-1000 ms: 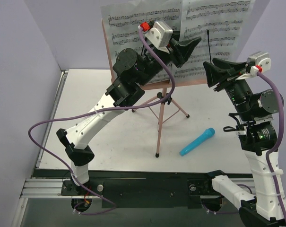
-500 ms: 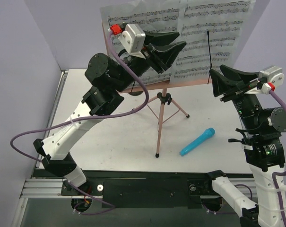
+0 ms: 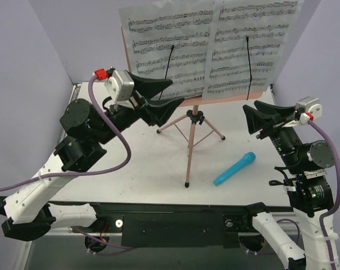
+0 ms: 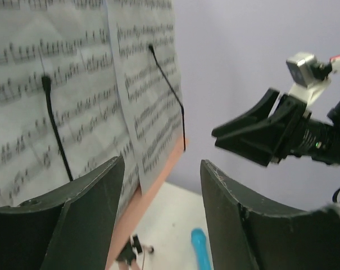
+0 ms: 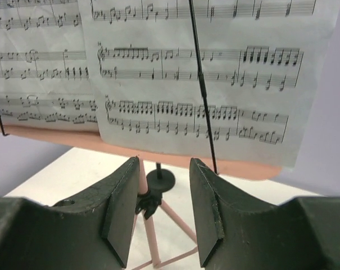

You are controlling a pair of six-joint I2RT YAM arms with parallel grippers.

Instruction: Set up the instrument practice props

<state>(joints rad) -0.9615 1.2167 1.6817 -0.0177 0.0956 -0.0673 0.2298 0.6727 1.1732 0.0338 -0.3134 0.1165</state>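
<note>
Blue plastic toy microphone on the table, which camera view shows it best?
The top external view: the blue plastic toy microphone lies whole on the white table, right of the pink music stand's thin tripod legs. The left wrist view catches only one blurred end. The right wrist view misses it.

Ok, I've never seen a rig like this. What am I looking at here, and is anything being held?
These are two robot arms bolted at the near edge of a white table. The wide picture comes from a fixed camera above and behind them. The other two come from cameras on each wrist, looking out past that arm's own fingers. On the table stands a pink music stand with thin tripod legs, carrying two white sheets of printed music, each crossed by a black wire page holder. A turquoise microphone-shaped toy lies to its right. The left claw and right claw are both open and hold nothing.
</note>
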